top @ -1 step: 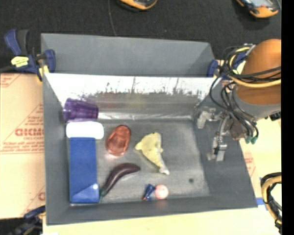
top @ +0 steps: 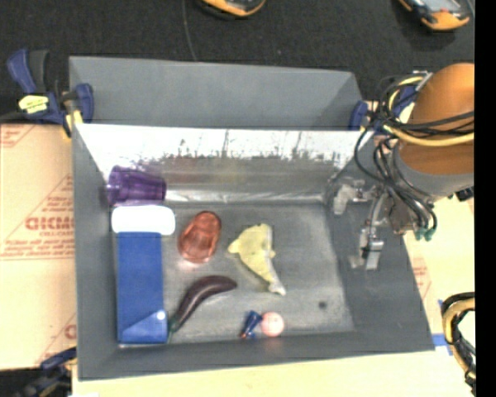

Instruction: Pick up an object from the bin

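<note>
**Gripper Poised at the Right End of the Bin, All Things Lying to Its Left**

From where I stood, the gripper (top: pixel 369 253) hung low inside the grey metal bin (top: pixel 231 85), above bare metal at its right end, where the floor met the sloping right wall. Whether it was spread or pressed together I could not tell, and I saw nothing caught in it. Above it rose the arm's wrist with its orange cover (top: pixel 442 114) and a tangle of dark cables (top: pixel 379 143).

Everything loose lay to the gripper's left, apart from it. Nearest was a pale yellow crumpled thing (top: pixel 256 253) about the middle of the floor, tapering toward the front. Close by the front wall sat a small pink ball (top: pixel 272 324) with a little blue piece (top: pixel 250 325) just beside it. Left of the yellow thing lay a translucent red cup (top: pixel 199 236) on its side. In front of that was a dark purple aubergine-shaped toy (top: pixel 200 295), curved, its thin end reaching toward a tall blue box with a white end (top: pixel 140 275). That box lay flat along the left wall, white end to the rear. Behind the box, in the rear left corner, a purple cup (top: pixel 135 186) lay tipped over.
</note>
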### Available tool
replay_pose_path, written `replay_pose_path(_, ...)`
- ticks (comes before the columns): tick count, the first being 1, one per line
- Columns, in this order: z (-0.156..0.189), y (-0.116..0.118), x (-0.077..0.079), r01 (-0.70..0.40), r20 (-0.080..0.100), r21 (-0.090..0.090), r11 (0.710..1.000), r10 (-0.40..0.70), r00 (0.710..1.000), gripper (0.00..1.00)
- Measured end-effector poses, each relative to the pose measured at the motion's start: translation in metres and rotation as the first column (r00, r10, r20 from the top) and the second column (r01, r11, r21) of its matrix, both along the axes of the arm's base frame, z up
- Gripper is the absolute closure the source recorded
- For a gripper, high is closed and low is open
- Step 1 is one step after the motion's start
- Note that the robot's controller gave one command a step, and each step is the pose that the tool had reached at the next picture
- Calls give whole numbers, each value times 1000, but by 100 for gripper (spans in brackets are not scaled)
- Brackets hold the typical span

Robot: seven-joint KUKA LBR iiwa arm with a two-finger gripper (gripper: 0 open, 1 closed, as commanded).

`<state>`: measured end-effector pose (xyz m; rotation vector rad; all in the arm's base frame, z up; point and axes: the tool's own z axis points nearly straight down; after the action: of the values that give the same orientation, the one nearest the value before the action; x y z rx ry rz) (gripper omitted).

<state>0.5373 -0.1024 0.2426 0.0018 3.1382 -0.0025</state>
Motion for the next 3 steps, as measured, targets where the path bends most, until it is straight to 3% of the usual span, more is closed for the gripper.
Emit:
replay_pose_path(1,-15,54,76,66,5,1,998,-66,998,0)
replay_pose_path(2,-35,59,90,49,0,-2,999,-49,999,0)
replay_pose_path(3,-66,84,87,196,15,1,981,-196,981,0)
